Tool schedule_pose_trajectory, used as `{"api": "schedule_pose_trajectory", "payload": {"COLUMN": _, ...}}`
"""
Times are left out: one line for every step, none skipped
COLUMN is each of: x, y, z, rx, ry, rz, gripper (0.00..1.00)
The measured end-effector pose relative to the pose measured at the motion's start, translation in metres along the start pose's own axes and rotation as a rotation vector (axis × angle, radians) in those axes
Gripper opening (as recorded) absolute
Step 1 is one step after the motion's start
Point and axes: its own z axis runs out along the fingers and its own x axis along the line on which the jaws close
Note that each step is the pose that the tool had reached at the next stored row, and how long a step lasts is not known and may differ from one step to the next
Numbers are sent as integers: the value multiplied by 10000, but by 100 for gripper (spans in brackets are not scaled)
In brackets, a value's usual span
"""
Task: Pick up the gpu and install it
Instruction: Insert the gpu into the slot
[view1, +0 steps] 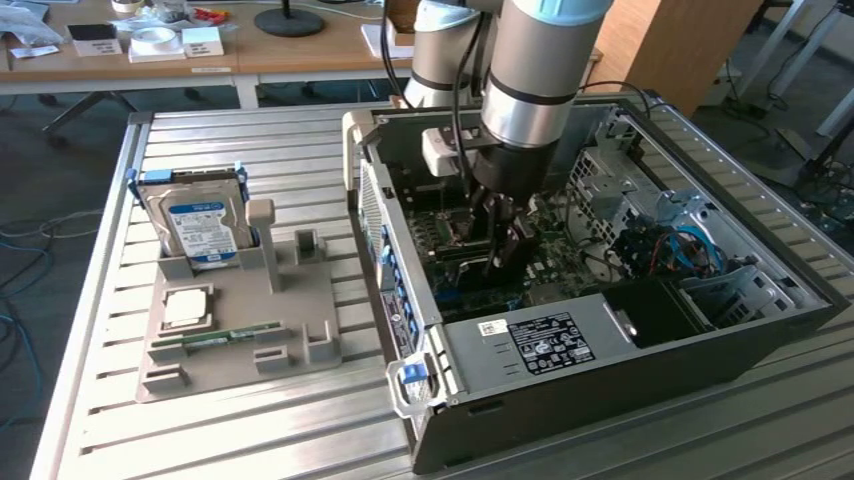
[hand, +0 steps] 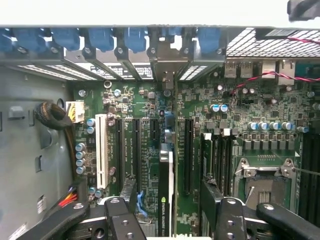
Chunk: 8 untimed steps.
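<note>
In the wrist view the gpu (hand: 165, 192) stands edge-on as a slim dark slat on the green motherboard (hand: 250, 107). It sits upright in a slot, and its metal bracket (hand: 167, 65) reaches the rear slot openings. My gripper (hand: 169, 189) is open and straddles the card. One black finger (hand: 129, 189) and the other (hand: 211, 190) each stand clear of the card's faces. In the exterior view the gripper (view1: 509, 245) reaches down into the open computer case (view1: 747, 330), over the motherboard.
A grey holder (view1: 234, 320) on the slatted table at the exterior view's left carries a hard drive (view1: 200, 225), a processor chip (view1: 184, 305) and a green memory stick (view1: 220, 338). Inside the case are the power supply (view1: 534, 340), drive cages, cables and the CPU socket (hand: 262, 187).
</note>
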Motion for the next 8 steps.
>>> {"api": "schedule_pose_trajectory", "payload": {"x": 0, "y": 0, "z": -16, "rx": 0, "ry": 0, "rz": 0, "gripper": 64}}
{"api": "schedule_pose_trajectory", "payload": {"x": 0, "y": 0, "z": -35, "rx": 0, "ry": 0, "rz": 0, "gripper": 64}}
{"api": "schedule_pose_trajectory", "payload": {"x": 0, "y": -1, "z": -52, "rx": 0, "ry": 0, "rz": 0, "gripper": 64}}
{"api": "schedule_pose_trajectory", "payload": {"x": 0, "y": -1, "z": -68, "rx": 1, "ry": 0, "rz": 0, "gripper": 64}}
{"api": "schedule_pose_trajectory", "payload": {"x": 0, "y": -1, "z": -79, "rx": 0, "ry": 0, "rz": 0, "gripper": 64}}
{"api": "schedule_pose_trajectory", "payload": {"x": 0, "y": -1, "z": -90, "rx": 0, "ry": 0, "rz": 0, "gripper": 64}}
{"api": "schedule_pose_trajectory", "payload": {"x": 0, "y": -1, "z": -102, "rx": 0, "ry": 0, "rz": 0, "gripper": 64}}
{"api": "schedule_pose_trajectory", "payload": {"x": 0, "y": -2, "z": -115, "rx": 1, "ry": -1, "rz": 0, "gripper": 64}}
